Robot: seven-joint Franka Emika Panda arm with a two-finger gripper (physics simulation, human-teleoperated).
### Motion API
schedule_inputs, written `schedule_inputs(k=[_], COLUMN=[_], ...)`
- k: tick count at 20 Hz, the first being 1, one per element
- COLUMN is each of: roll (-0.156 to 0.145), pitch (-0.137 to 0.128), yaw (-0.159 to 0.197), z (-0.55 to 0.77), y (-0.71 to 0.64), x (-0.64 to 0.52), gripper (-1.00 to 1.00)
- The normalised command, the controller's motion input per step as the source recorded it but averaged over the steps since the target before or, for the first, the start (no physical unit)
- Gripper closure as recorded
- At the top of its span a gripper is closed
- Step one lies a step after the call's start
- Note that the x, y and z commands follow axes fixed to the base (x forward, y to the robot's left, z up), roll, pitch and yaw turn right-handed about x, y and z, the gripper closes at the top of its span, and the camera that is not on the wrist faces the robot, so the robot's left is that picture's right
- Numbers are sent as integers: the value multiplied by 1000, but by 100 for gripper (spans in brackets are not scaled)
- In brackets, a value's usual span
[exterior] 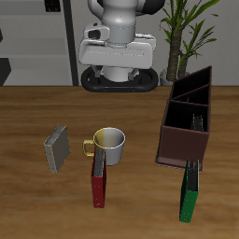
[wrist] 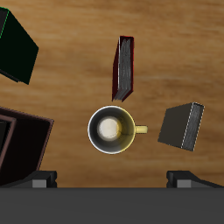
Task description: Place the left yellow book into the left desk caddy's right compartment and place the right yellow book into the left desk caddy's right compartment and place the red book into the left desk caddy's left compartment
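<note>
Right yellow book (exterior: 58, 149), as I take the lone grey-looking one on the open worktop (exterior: 28, 201) to be, lies beside the mug (exterior: 107, 143) on its handle side, apart from it and well away from the caddy (exterior: 187, 126). In the wrist view the same book (wrist: 181, 126) shows a broad grey face and one darker side. The red book (exterior: 98, 177) sits just in front of the mug, nearer the front edge, close to it but with a gap showing from above (wrist: 123, 68); it looks to stand on a long edge, with a thin red cover and grey page block in sight. A green book (exterior: 190, 191) lies just before the caddy's near end. Something thin and pale stands inside the caddy's nearer section; it may be the other yellow book, but it is too small to be sure.

The claw (wrist: 112, 180) hangs high over the mug, its two fingers spread wide and holding nothing.

These books should handle as light, stiff slabs with smooth covers that could slip in a shallow pinch. For the grey one, I would close across its narrow width near the middle so it does not swing. The red one offers its thin body directly; gripping mid-length, clear of the mug, seems safest. A nudged mug is the main risk.
</note>
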Motion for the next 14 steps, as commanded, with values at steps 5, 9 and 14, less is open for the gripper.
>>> schedule_inputs(k=[5,9,14], roll=[-15,-12,-84], pitch=[-33,-25,-6], yaw=[-4,-31,-31], z=[34,-5,-90], y=[-703,-711,-678], x=[-62,24,177], gripper=[-100,-100,-100])
